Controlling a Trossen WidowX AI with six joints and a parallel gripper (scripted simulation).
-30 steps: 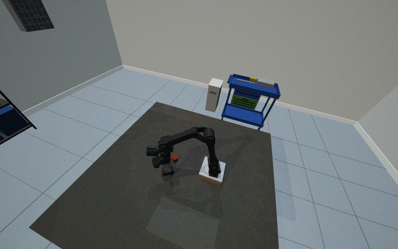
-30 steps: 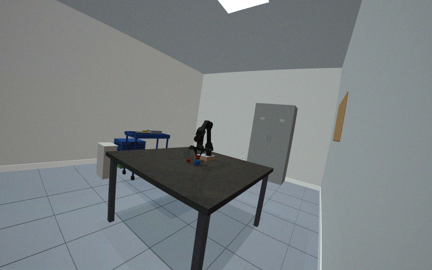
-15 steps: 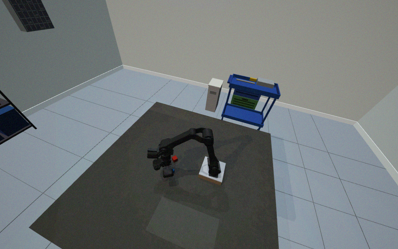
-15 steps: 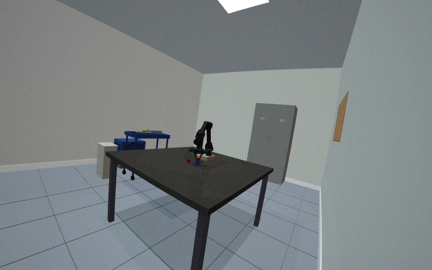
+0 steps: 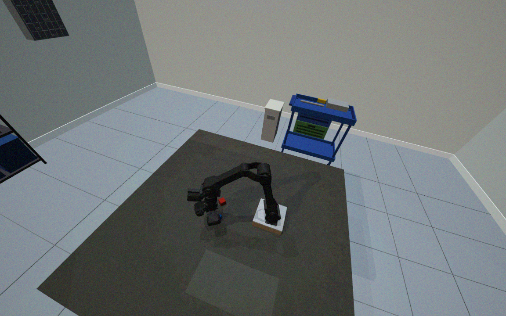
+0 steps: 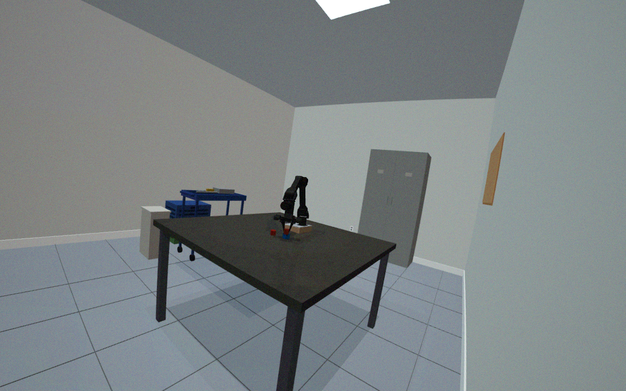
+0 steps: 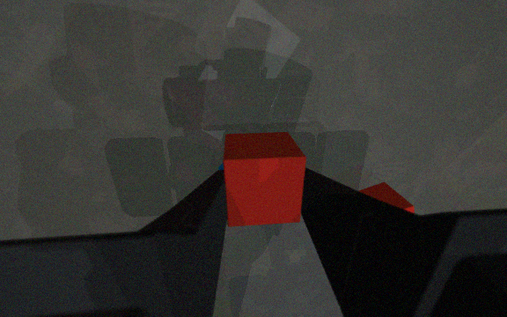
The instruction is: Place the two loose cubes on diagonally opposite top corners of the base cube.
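My gripper (image 7: pixel 260 176) (image 6: pixel 286 229) is shut on a red cube (image 7: pixel 264 195), with one finger on each side of it. The held cube looks level and is just above the blue base cube (image 6: pixel 286 237) (image 5: pixel 220 216). I cannot tell whether they touch. In the wrist view only a sliver of blue shows at the held cube's left edge; the rest of the base cube is hidden. The other red cube (image 5: pixel 222 201) (image 6: pixel 273 232) (image 7: pixel 385 195) lies on the table, apart from the base cube, and is partly hidden by the right finger in the wrist view.
The dark table (image 5: pixel 136 243) (image 6: pixel 300 272) carries the arm's white-topped mounting block (image 5: pixel 258 214) to the right of the cubes in the top view. A blue cart (image 5: pixel 309 145) and a pale cabinet (image 5: pixel 270 125) stand on the floor beyond the table.
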